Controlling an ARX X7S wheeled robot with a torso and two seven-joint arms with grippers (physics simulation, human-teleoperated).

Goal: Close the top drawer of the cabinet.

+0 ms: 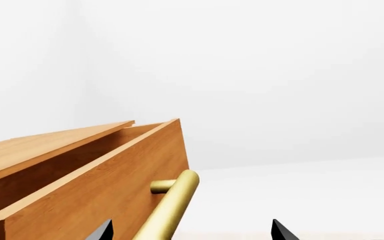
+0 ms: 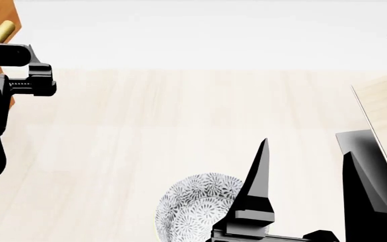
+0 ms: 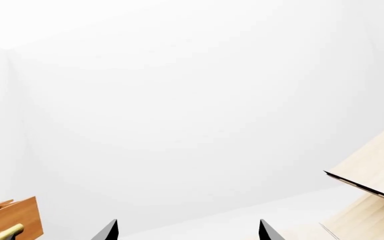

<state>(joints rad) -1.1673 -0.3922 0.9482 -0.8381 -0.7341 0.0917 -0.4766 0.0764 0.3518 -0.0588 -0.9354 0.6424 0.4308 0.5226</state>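
Although the top drawer (image 1: pixel 92 190) stands pulled out from the cabinet (image 1: pixel 45 145), it sits at the far left of the robot's field, with only a sliver of its orange-brown front and brass bar handle (image 1: pixel 172 210) showing at the upper left corner of the head view. The left gripper (image 1: pixel 188 231) hangs right at that front panel, its two black fingertips spread apart with the handle passing between them, clamped on nothing. The box looks like rigid wood on slides, so I judge it will move stiffly and straight under a steady push; the flat front panel beside the handle seems the safest place to press, since the rounded brass bar looks smooth and could slip off a fingertip. Nothing about it appears fragile.

Toward the middle, a patterned bowl (image 2: pixel 197 209) rests on the pale floor, well apart from the drawer. Just right of it the right gripper (image 2: pixel 308 171) points forward, fingers wide apart and empty. At the far right stands a pale light-wood slanted shelf (image 2: pixel 385 116).

By count: one drawer visibly open, one brass handle in view, one bowl, one slanted shelf, two grippers.
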